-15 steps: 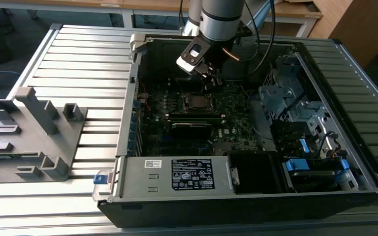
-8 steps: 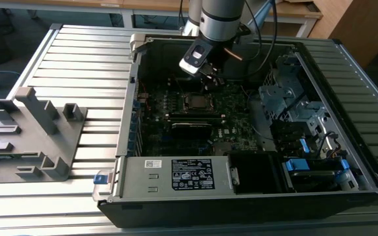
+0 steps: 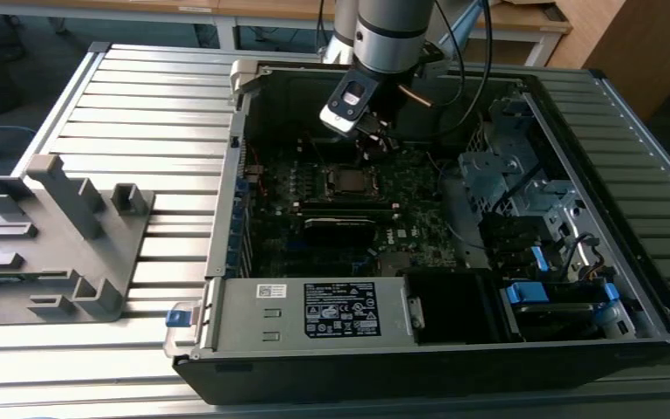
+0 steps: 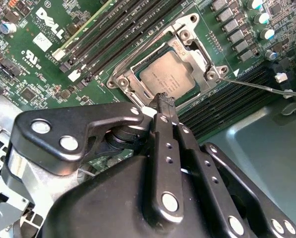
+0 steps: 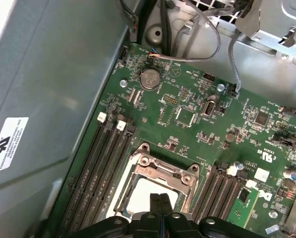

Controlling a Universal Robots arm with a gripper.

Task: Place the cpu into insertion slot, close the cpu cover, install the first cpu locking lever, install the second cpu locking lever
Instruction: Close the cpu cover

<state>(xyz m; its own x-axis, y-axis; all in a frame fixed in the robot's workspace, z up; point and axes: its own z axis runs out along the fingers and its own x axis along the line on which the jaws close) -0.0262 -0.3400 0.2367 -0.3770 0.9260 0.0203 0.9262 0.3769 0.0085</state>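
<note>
Now, the gripper (image 4: pixel 165 101): its two fingers are pressed together and there is nothing between them. The tip hangs right at the edge of the socket, very close to the metal frame. I cannot tell if it touches.
The cpu (image 4: pixel 168 75): it lies flat in its slot on the green motherboard (image 5: pixel 237 144), with its grey top up.
The cpu cover (image 4: pixel 196 55): this shiny frame lies flat around the cpu, and the cpu shows through its window. It looks shut.
One locking lever (image 4: pixel 266 88): a thin metal rod sticks out from a corner of the socket, over the memory slots (image 4: pixel 123 34). It looks loose, not hooked down.
The other lever: I cannot pick it out.
The computer case (image 3: pixel 226 218): it lies open on the slatted surface (image 3: pixel 137 105). The arm reaches down into it from the far side. A grey plastic holder (image 3: pixel 62 227) sits well apart, on the exterior view's left.
Step in hand: I think the chip is in and the frame is down, so the work now is on the levers.
How to do it well: push on the rod with the closed tip, never on the chip. Go slowly. Press down and a little sideways so the rod slips under its hook. Keep the tip away from the small parts on the board. Check that the frame lies flat.
</note>
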